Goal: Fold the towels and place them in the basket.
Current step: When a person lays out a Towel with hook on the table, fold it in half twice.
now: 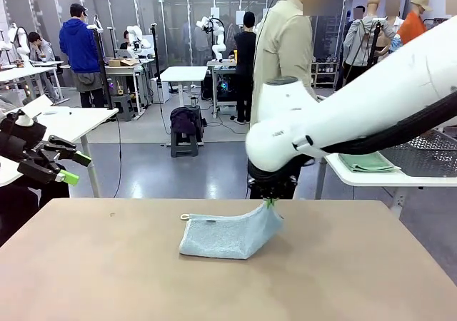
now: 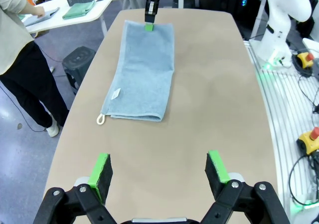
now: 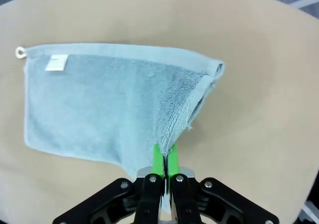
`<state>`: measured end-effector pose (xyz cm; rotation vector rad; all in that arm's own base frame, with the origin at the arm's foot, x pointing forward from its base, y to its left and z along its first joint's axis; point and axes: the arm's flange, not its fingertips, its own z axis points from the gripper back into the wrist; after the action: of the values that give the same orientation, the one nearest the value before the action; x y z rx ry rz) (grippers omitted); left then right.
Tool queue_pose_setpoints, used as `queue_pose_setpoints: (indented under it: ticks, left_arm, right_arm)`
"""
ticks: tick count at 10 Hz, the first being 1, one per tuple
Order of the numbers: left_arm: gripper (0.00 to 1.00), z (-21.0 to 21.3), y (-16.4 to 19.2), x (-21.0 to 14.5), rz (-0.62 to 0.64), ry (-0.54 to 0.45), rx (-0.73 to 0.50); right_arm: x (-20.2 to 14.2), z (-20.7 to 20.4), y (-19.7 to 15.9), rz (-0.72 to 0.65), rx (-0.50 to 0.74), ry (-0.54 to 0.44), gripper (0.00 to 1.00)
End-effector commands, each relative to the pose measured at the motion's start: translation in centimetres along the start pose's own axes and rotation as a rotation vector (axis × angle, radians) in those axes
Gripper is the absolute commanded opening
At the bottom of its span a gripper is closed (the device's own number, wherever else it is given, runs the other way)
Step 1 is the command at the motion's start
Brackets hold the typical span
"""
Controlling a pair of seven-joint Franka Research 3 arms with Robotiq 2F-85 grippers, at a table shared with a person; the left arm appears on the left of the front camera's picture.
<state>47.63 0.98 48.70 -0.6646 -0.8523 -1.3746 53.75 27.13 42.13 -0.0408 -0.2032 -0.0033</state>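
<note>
Front view: right hand (image 1: 270, 202) pinches towel (image 1: 221, 239) edge, holding it raised off worktop (image 1: 107, 264), likely to fold it over; left hand (image 1: 74, 167) hangs wide, near left, clear.

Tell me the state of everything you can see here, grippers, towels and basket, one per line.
Blue towel: on the table, one short end lifted.
Right gripper: shut on the middle of that end's edge.
Left gripper: open, empty.
Green towel: folded, on the side table.
Basket: upright, beside the green towel.
</note>
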Motion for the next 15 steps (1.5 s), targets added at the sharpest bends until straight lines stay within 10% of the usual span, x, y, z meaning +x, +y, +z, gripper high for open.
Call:
queue_pose_setpoints:
  ticks: [1,8,15]
  left_arm:
    - [0.95,0.1,0.0,0.0,-0.012,-0.002,0.000]
    - [0.95,0.1,0.0,0.0,-0.012,-0.002,0.000]
    - [0.95,0.1,0.0,0.0,-0.012,-0.002,0.000]
  right_arm:
    - [1.7,0.6,4.9,-0.037,-0.065,0.030,0.04]
    - [2.6,-0.2,20.4,-0.135,-0.117,0.066,0.04]
    - [3.4,-5.8,22.0,-0.269,-0.061,0.059,0.04]
